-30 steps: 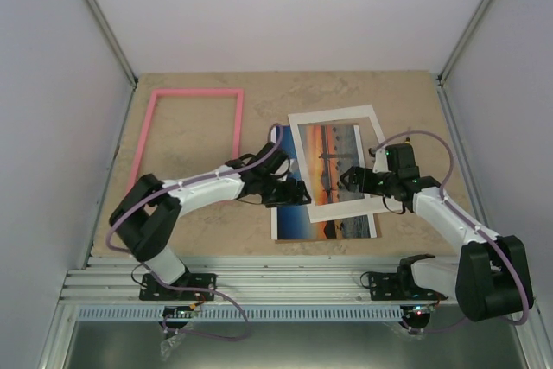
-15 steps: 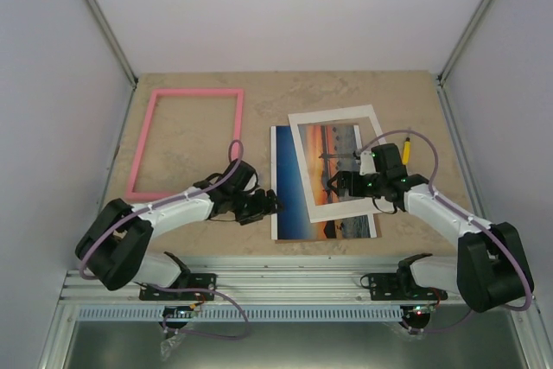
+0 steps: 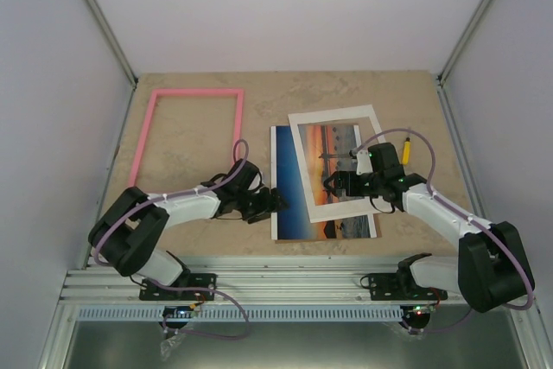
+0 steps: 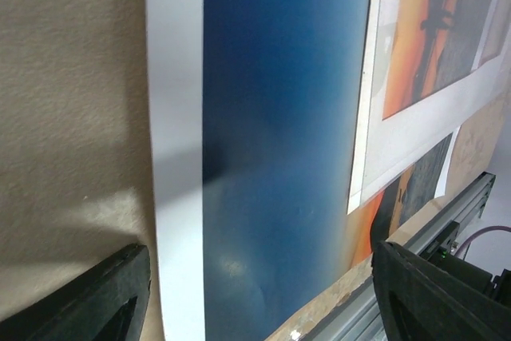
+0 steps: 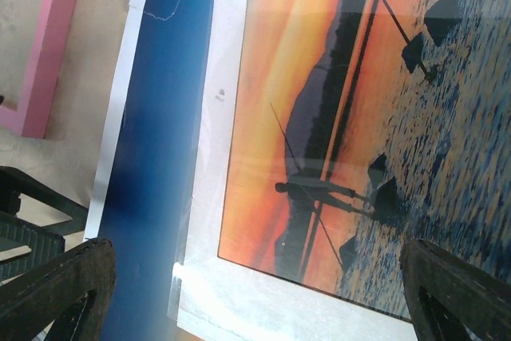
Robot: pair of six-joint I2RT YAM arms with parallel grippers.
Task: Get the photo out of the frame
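The pink frame (image 3: 197,92) lies on the table's far left with nothing inside its rails; one rail (image 5: 48,37) shows in the right wrist view. The photo (image 3: 288,183), blue at its left and orange lower down, lies flat in the middle, outside the frame. A white mat (image 3: 304,170) rests tilted on it, and the sunset shows through the mat's opening (image 5: 351,117). My left gripper (image 3: 263,203) is open, low beside the photo's left white border (image 4: 176,117), holding nothing. Over the mat's near edge my right gripper (image 3: 341,183) hangs open and holds nothing.
The metal rail (image 3: 285,278) with both arm bases runs along the near edge. Grey walls (image 3: 52,127) close in the table's sides and back. A clear sheet's edge (image 5: 176,277) shows at the mat's near corner.
My left gripper has drawn back off the photo, toward the near left, uncovering its blue part. My right gripper has shifted slightly left over the mat.
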